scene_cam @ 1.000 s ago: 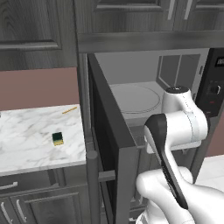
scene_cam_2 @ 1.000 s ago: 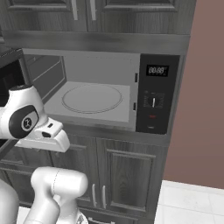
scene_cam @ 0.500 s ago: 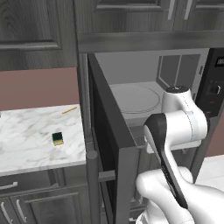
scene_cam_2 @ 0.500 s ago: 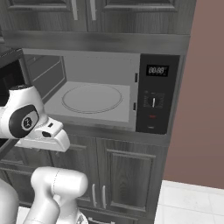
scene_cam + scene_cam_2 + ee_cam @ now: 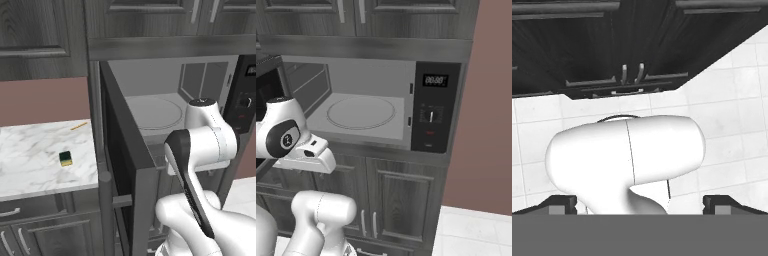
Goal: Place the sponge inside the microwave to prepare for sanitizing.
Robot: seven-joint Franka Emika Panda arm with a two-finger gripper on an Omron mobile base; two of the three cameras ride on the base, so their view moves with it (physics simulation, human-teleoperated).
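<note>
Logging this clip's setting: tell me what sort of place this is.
A rendered home kitchen, most likely: a built-in microwave with its door open, dark wood cabinets around it, and a marble counter holding a sponge.

The robot arm [image 5: 205, 145] is smooth, shiny white, made of fat round tube pieces. A dark grey band runs along one piece, and a dark round cap with a small ring mark sits on a joint. The pincer [image 5: 640, 204] has two small dark tips.
</note>
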